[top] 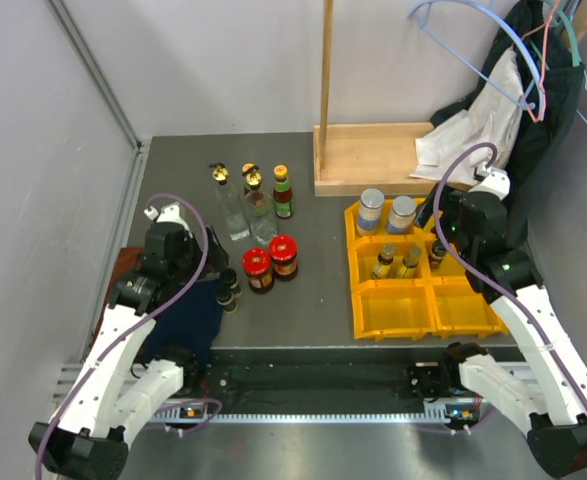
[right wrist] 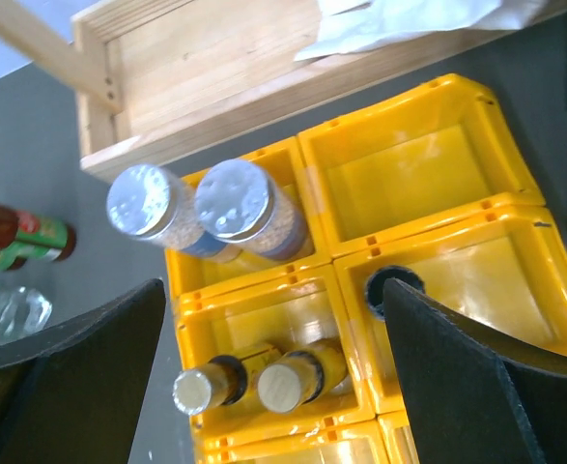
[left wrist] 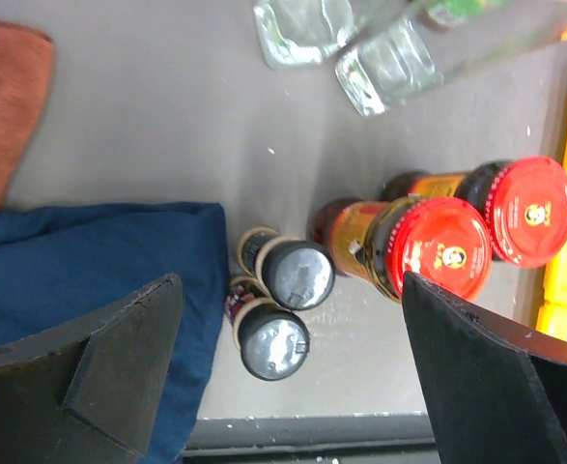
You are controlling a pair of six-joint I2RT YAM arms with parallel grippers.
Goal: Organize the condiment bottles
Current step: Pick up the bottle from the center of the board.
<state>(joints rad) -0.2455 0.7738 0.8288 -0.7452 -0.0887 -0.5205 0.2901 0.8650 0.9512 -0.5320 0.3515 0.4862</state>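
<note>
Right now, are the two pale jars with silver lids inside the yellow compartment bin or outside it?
Inside. The two pale silver-lidded jars stand upright side by side in one corner compartment of the yellow compartment bin.

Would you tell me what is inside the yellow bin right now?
Two silver-lidded jars share one compartment, two small bottles the next, a dark-capped bottle a third. The right gripper hides only part of that bottle.

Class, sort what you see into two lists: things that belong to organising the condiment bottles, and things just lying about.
Belong to the job:
- red-lidded jars
- silver-lidded jars
- tall clear bottles
- small dark bottles
- red sauce bottle
- amber bottles
- yellow bin that holds some of them

Lying about:
- blue cloth
- wooden stand
- dark clothing
</note>
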